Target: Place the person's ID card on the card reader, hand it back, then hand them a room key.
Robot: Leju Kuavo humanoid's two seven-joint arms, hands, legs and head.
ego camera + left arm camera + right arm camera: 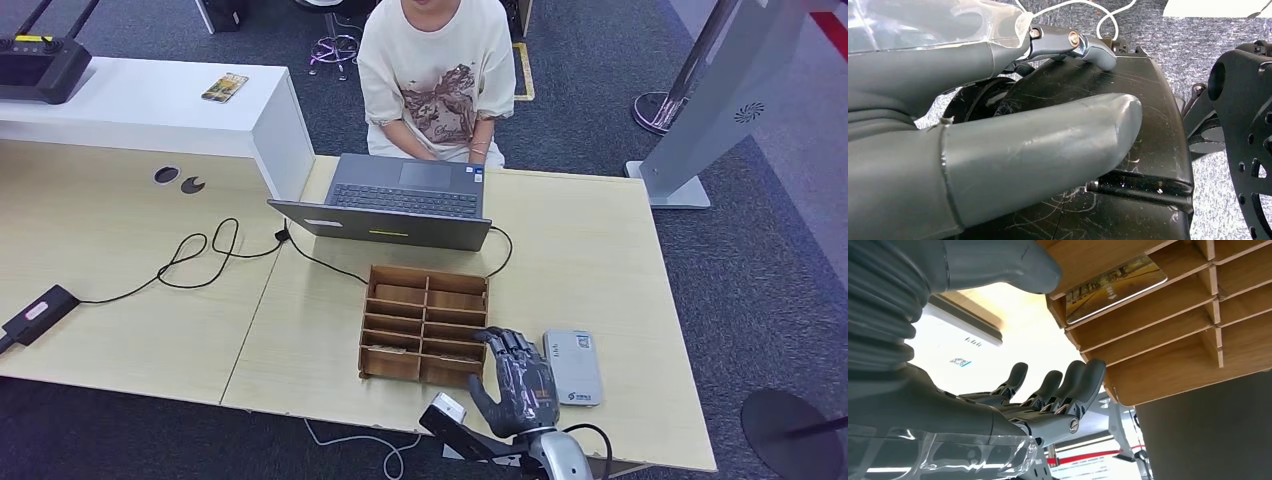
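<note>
My right hand [515, 385] hovers open over the table's front edge, between the wooden slotted box [425, 325] and the grey-white card reader [572, 366]. It holds nothing. In the right wrist view its fingers [1048, 395] are stretched out beside the box [1173, 340], and a picture-printed key card [1115, 285] lies in one of the slots close to the thumb. The card reader [963, 325] shows pale behind the hand. My left hand [1038, 155] hangs empty at my side. The person [435, 75] sits across the table. A small card [224, 87] lies on the white counter.
An open laptop [400, 200] stands between the person and the box, its cable running left across the wooden table [600, 250]. A black device [40, 312] lies at the left edge. A grey stand [700, 120] rises at the right.
</note>
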